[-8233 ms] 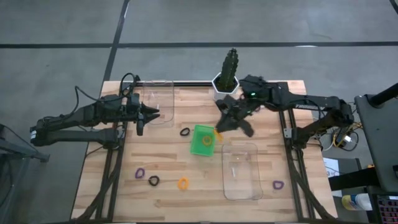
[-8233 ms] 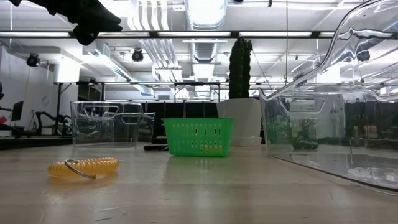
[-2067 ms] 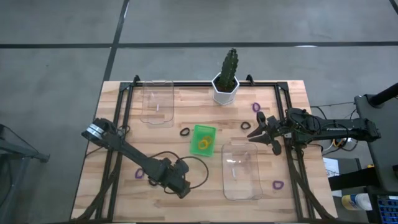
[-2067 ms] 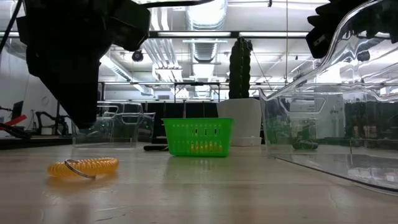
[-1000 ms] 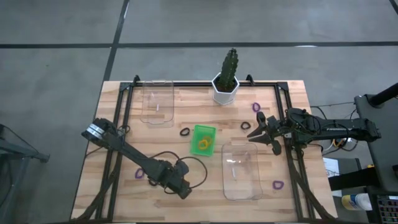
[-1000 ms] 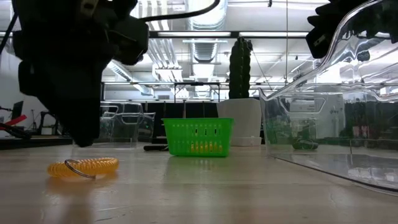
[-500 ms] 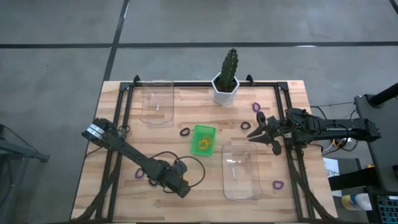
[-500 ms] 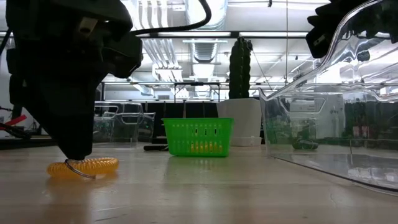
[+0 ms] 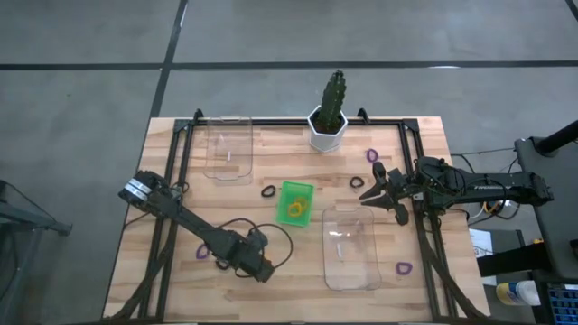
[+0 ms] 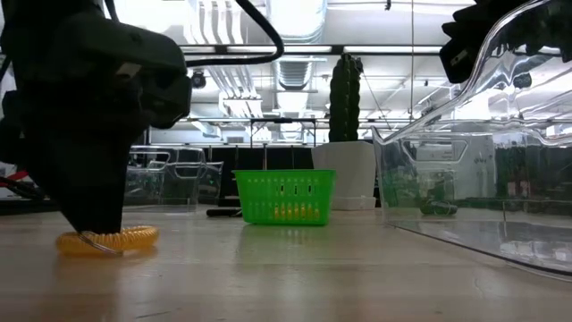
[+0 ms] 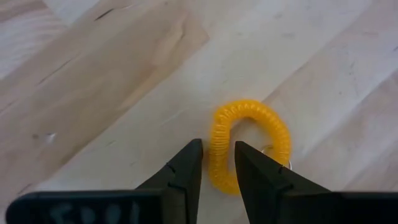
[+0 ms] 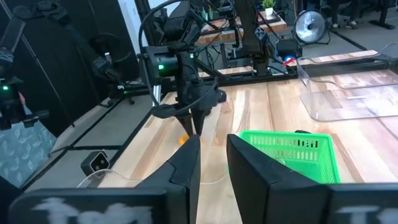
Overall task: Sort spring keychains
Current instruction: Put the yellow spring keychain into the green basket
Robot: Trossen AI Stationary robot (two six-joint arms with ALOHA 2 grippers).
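Orange spring keychain (image 9: 267, 265) lies near the table's front edge beneath the left gripper (image 9: 263, 270); the right gripper (image 9: 372, 196) waits mid-table, jaws slightly parted. Wrist view: left jaws straddle one side of the coil, unclosed; the springy loop could squirm free.

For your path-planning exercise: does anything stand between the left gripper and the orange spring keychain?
Nothing visible does. The left gripper straddles one side of the orange spring keychain on bare wooden table.
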